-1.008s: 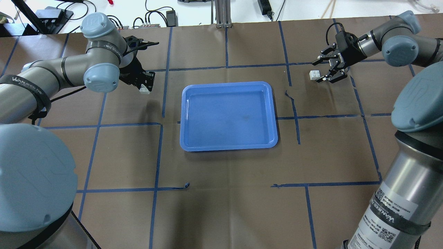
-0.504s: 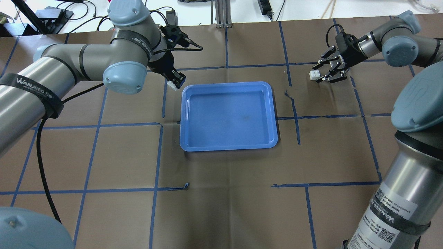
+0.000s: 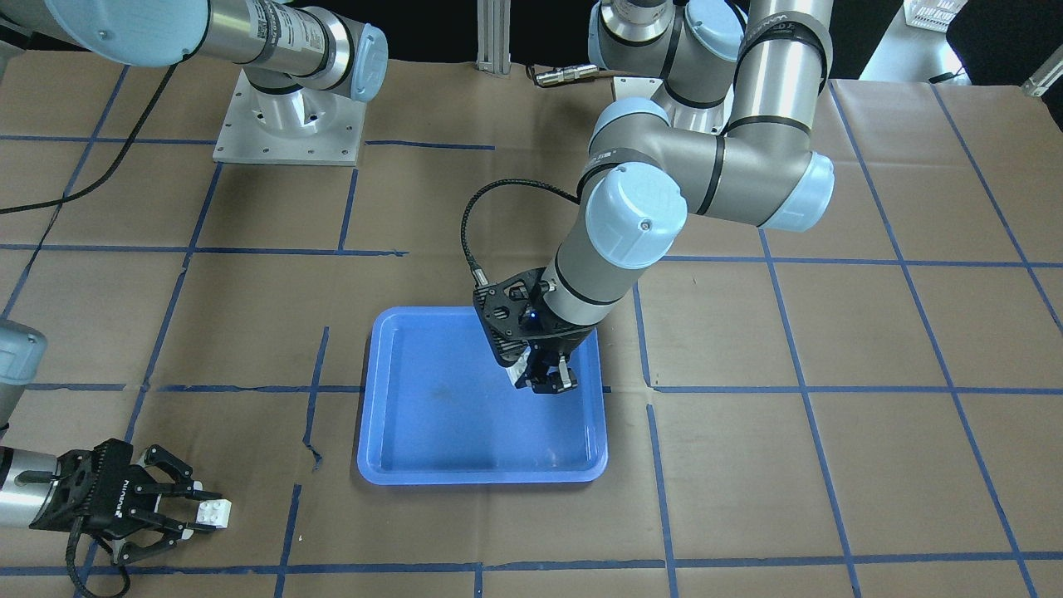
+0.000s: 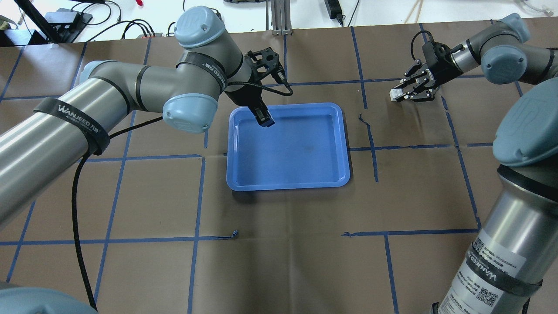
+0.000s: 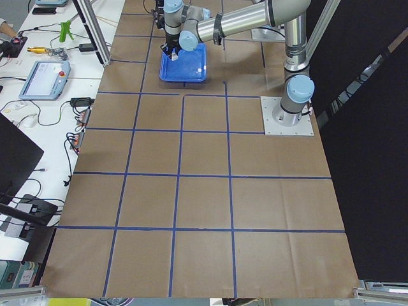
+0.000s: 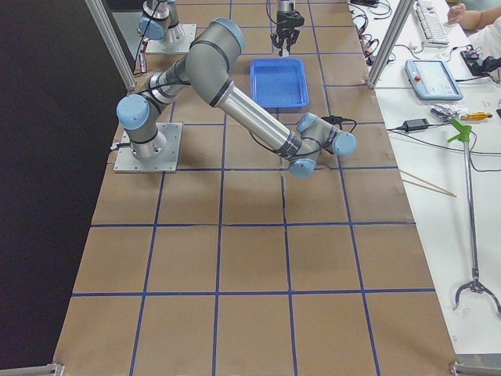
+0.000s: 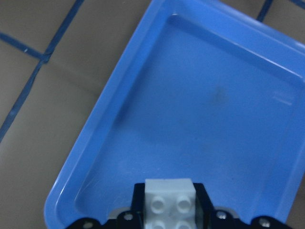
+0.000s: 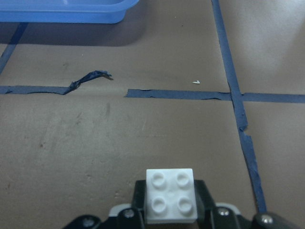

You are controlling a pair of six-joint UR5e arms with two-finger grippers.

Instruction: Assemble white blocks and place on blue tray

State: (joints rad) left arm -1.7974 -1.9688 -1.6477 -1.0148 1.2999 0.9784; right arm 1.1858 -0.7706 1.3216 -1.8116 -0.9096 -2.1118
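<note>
The blue tray (image 4: 287,186) lies mid-table; it also shows in the front view (image 3: 482,477). My left gripper (image 4: 264,119) hangs over the tray's far left corner, shut on one white block (image 7: 169,200), which is barely visible from overhead. This gripper (image 3: 548,384) is well above the tray floor. My right gripper (image 4: 403,94) is low over the table, far right of the tray, closing on the other white block (image 4: 395,94). The right wrist view shows that block (image 8: 170,195) studs-up between the fingers, with the tray's edge (image 8: 71,14) far ahead.
Brown paper with blue tape lines covers the table. A torn tape curl (image 4: 362,118) lies between the tray and my right gripper. Cables and a metal post (image 4: 279,17) sit along the far edge. My left arm's elbow (image 4: 189,113) reaches over the table left of the tray.
My left arm swung right with its white block, from left of the tray to over the tray's far left corner. My right gripper began closing on the block that stood between its fingers.
</note>
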